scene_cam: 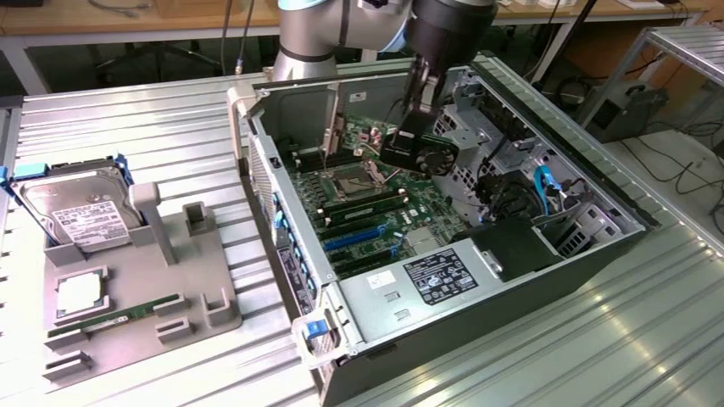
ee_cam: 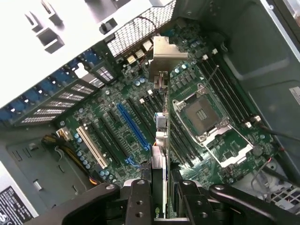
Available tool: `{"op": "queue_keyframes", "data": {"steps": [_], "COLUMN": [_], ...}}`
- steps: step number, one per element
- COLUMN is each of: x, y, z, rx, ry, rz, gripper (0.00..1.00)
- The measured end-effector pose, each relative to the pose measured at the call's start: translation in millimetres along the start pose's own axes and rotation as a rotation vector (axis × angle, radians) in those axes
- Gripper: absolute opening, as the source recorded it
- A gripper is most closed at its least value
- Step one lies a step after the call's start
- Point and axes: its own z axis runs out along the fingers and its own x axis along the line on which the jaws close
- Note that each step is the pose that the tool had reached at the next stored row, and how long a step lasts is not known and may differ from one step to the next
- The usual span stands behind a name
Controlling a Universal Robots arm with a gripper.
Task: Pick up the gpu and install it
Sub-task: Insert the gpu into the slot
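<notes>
As it hangs edge-on in the claw, gpu (ee_cam: 160, 140): thin card, silvery bracket (ee_cam: 168, 52) at the far end, above the motherboard and not seated in any slot.
Gripper (ee_cam: 160, 194): pinching the gpu's near edge, one finger (ee_cam: 139, 199) on each side.
Motherboard (ee_cam: 108, 122): green, inside the open computer case (scene_cam: 588, 195).
Blue slot (ee_cam: 133, 125): just beside the line of the card, unoccupied.
CPU socket (ee_cam: 204, 115): open, on the card's other side.
Hard drive (scene_cam: 77, 212): upright in the grey fixture (scene_cam: 198, 284), outside the case.
Memory stick (scene_cam: 114, 319): lying in the same fixture.
</notes>
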Motion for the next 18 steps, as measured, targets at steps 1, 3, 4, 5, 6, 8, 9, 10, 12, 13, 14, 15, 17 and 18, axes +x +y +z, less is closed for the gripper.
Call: {"op": "queue_keyframes", "data": {"steps": [1,3,4,5,6,8,9,10,12,13,14,15,17,18], "x": [0.0,0.0,0.0,0.0,0.0,0.0,0.0,0.0,0.1,0.1,0.1,0.1,0.1,0.1], "y": [0.0,-0.1,-0.1,-0.2,-0.2,-0.2,-0.3,-0.3,-0.3,-0.4,-0.4,-0.4,-0.5,-0.6], "z": [0.4,1.5,2.0,2.4,2.9,3.6,4.0,4.5,5.4,6.0,6.4,6.7,8.0,8.8], "rx": [0.0002,0.0006,0.0008,0.0009,0.001,0.0013,0.0015,0.0017,0.0021,0.0024,0.0026,0.0029,0.004,0.0043], "ry": [0.0009,0.0031,0.0041,0.0049,0.0058,0.0075,0.0083,0.0092,0.0112,0.0125,0.0133,0.0141,0.0158,0.0171], "rz": [-0.02,-0.067,-0.089,-0.108,-0.127,-0.164,-0.181,-0.201,-0.244,-0.272,-0.291,-0.306,-0.355,-0.384], "gripper": [0.26,0.26,0.26,0.26,0.26,0.26,0.26,0.26,0.26,0.26,0.26,0.26,0.26,0.26]}}
